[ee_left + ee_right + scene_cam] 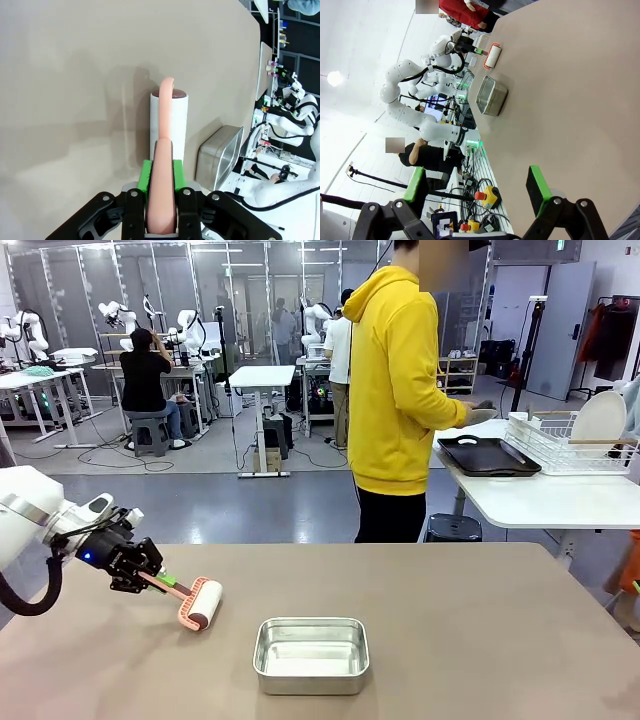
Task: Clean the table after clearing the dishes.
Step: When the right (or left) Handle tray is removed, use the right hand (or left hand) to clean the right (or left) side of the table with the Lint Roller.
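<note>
Gripping a lint roller (199,603), left end effector (150,578) clamps its handle beside the empty steel pan (311,654).

The left gripper (150,578) stands over the left part of the table (480,640), clamped on the handle of a lint roller (198,603) whose roll rests on the tabletop just ahead of the fingers. Beyond the roller, to the gripper's right, a steel pan (311,654) sits near the table's front edge. Far across from the gripper, behind the table, a person (400,390) stands at a side table (540,502) bearing a tray (488,455) and a dish rack (570,445) holding a plate (598,420). The right gripper (475,195) hangs wide apart beyond the table's opposite side
</note>
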Tool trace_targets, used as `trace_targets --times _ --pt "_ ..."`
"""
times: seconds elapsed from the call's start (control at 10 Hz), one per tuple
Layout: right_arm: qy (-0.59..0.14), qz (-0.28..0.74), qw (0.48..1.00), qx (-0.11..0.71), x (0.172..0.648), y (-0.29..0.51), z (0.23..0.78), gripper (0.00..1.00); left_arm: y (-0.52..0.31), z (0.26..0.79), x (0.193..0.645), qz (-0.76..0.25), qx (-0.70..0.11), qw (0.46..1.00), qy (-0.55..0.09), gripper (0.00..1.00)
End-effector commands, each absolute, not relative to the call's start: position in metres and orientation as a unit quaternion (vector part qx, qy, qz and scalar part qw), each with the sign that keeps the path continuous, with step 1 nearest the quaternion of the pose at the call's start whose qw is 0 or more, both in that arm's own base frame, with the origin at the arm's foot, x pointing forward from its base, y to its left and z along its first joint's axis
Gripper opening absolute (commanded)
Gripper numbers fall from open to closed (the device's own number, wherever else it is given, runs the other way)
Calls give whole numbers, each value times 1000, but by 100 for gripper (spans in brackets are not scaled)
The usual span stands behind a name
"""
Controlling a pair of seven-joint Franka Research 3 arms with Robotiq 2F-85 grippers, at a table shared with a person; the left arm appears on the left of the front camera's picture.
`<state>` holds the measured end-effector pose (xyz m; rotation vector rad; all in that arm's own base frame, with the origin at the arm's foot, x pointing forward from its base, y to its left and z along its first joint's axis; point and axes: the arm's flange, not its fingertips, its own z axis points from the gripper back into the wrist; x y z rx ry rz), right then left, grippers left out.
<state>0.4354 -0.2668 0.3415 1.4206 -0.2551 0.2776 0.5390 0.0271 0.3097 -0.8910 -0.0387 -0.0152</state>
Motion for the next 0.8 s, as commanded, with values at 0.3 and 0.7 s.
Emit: trace_targets --times 0.3,0.7 --pt "-118 128 741 648 434 -266 344 100 113 276 526 -12 -363 931 -33 21" --pt "-118 128 741 648 434 -266 344 100 165 278 521 20 -363 931 -36 21"
